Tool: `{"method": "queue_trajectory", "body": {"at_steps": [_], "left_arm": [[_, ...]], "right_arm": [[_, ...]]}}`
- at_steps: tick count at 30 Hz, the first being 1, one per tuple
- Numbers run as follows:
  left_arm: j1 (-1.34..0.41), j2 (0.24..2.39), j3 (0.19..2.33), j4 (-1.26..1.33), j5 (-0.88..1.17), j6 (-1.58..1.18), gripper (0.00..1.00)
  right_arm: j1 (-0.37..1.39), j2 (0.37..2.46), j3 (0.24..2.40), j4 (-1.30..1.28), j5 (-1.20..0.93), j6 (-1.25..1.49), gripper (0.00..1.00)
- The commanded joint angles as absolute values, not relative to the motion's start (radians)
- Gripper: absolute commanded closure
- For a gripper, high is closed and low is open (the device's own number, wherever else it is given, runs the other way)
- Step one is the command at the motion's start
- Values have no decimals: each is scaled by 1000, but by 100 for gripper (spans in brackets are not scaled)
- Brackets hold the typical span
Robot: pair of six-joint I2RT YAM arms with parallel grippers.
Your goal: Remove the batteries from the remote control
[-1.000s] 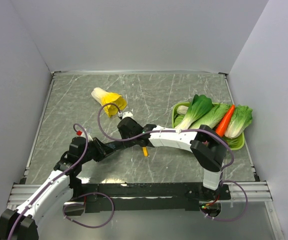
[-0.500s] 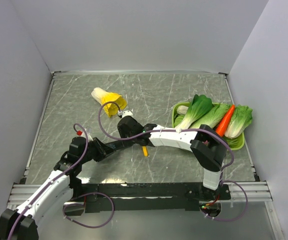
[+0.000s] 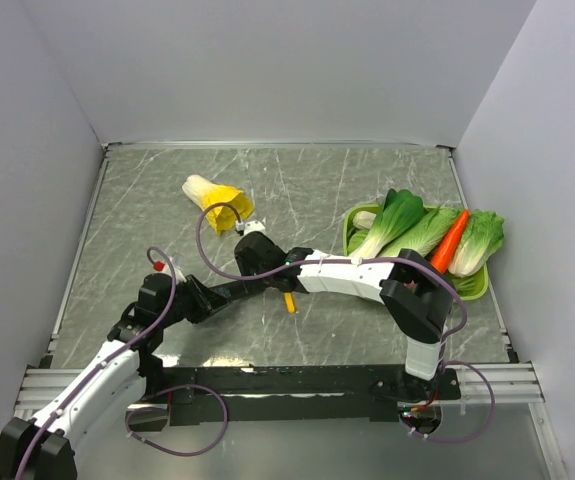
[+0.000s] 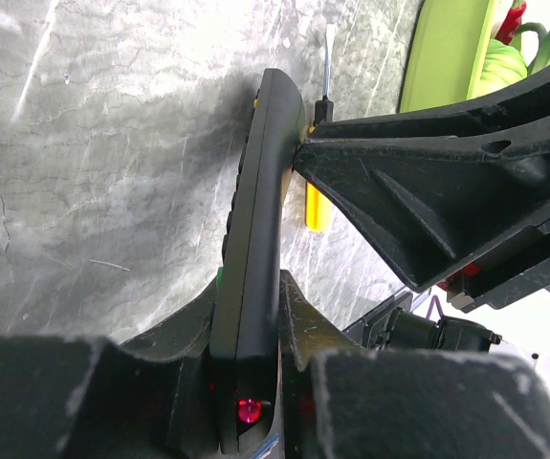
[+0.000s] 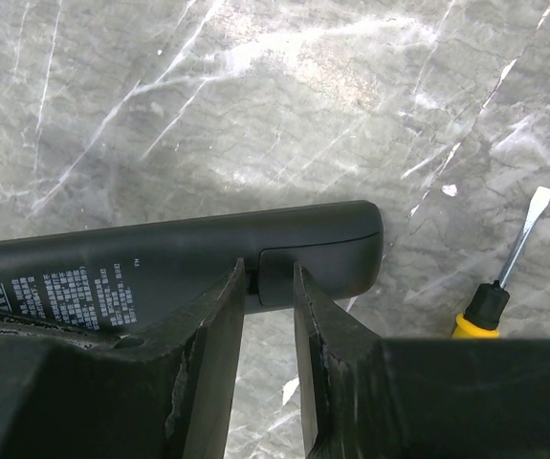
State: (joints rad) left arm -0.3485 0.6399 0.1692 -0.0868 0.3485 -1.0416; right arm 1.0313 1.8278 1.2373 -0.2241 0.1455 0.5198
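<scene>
While label-up, remote control [image 4: 255, 220] toward screwdriver [image 5: 485, 304]

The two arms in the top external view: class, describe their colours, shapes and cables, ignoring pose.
The left arm and right arm have white rounded links joined by chunky black joints. A thin purple cable loops loosely along each; the left one's carries a small red fitting. The left gripper and right gripper are matte black with wedge-shaped fingers.
</scene>
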Motion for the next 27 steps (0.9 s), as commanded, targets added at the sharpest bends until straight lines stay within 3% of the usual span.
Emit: {"method": "queue_trajectory", "body": {"at_steps": [1,27], "left_arm": [[-353,657,184,-137,354,-1028,99],[-353,655,184,-137,354,-1031,99]], "right_arm": [[1026,1801,1230,-202,169,529,66],[1023,1862,1243,-264,149,528,67]]}}
